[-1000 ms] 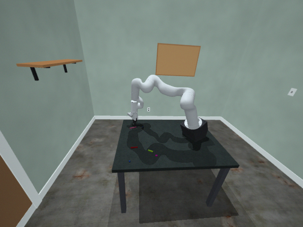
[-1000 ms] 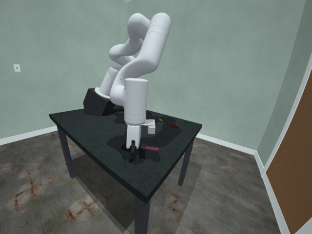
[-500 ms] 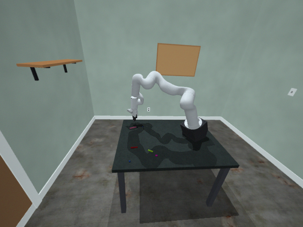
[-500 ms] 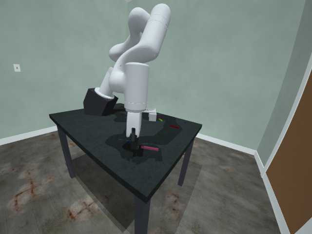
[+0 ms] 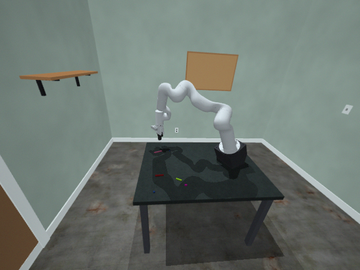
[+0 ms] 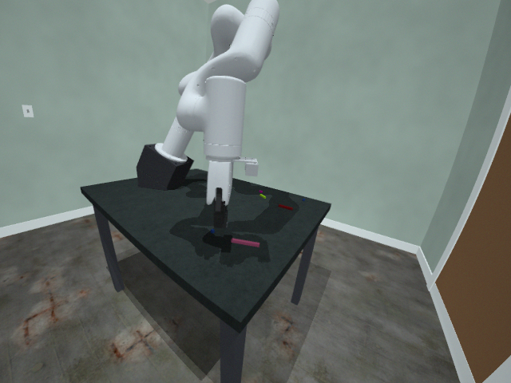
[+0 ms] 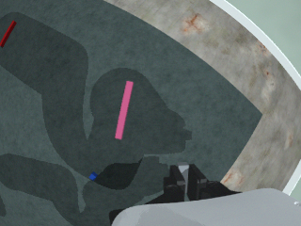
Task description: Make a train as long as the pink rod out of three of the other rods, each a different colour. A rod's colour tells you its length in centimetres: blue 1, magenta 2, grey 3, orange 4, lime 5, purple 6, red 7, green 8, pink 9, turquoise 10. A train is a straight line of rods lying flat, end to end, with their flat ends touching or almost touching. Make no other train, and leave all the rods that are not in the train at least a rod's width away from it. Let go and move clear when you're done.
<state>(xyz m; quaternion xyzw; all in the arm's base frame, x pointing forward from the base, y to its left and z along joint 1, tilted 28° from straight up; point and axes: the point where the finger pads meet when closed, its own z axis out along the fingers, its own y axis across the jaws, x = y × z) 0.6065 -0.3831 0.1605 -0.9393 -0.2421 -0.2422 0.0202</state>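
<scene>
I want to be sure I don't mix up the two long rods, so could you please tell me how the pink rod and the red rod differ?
The long pink rod is longer than the dark red rod. The pink one lies nearer the gripper; the red one lies farther off. Both are straight and lie flat on the table.

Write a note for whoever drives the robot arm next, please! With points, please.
Claw [image 5: 159,138] [image 6: 220,226] [image 7: 181,178]: shut on short grey rod [image 7: 183,169], above the table.
Long pink rod [image 5: 157,151] [image 6: 245,242] [image 7: 124,110]: on the table, tiny blue rod [image 5: 169,150] [image 6: 212,230] [image 7: 93,176] nearby.
Lime rod [image 5: 178,179] [image 6: 262,195]: between red rod [image 5: 159,175] [image 6: 285,207] [image 7: 7,34] and magenta rod [image 5: 185,184] [image 6: 260,191].
Done: grey gripped, no train yet.
Left: line up grey, one blue and lime, end to end, away from other rods.
</scene>
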